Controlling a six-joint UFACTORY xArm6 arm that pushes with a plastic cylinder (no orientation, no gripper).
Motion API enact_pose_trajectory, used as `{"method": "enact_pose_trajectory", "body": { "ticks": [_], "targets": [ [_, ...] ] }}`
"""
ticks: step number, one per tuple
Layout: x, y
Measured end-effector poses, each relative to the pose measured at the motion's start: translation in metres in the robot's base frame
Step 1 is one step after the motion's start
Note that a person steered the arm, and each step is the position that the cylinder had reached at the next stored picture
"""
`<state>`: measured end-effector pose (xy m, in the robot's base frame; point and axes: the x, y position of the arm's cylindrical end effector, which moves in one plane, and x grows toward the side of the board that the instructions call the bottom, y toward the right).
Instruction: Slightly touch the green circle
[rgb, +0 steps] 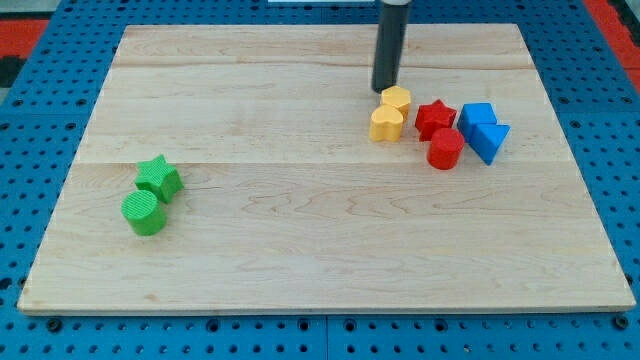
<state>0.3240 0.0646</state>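
Observation:
The green circle (145, 213) lies at the view's lower left of the wooden board (320, 250), touching the green star (159, 178) just above it. My tip (385, 90) is at the view's upper middle-right, far from the green circle. It stands right above the yellow hexagon block (397, 99), nearly touching its top-left edge.
A second yellow block (386, 124) sits below the hexagon. To its right are a red star (435, 117), a red cylinder (445, 149), a blue cube (477, 116) and a blue triangle (490, 140). A blue pegboard (40, 60) surrounds the board.

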Motion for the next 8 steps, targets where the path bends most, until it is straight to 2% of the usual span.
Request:
{"method": "enact_pose_trajectory", "body": {
  "ticks": [2,3,4,5,6,7,8],
  "targets": [
    [0.027,0.026],
    [0.005,-0.062],
    [-0.01,-0.18],
    [0.023,-0.277],
    [0.144,-0.326],
    [0.228,-0.351],
    [0.251,-0.29]
  ]
}}
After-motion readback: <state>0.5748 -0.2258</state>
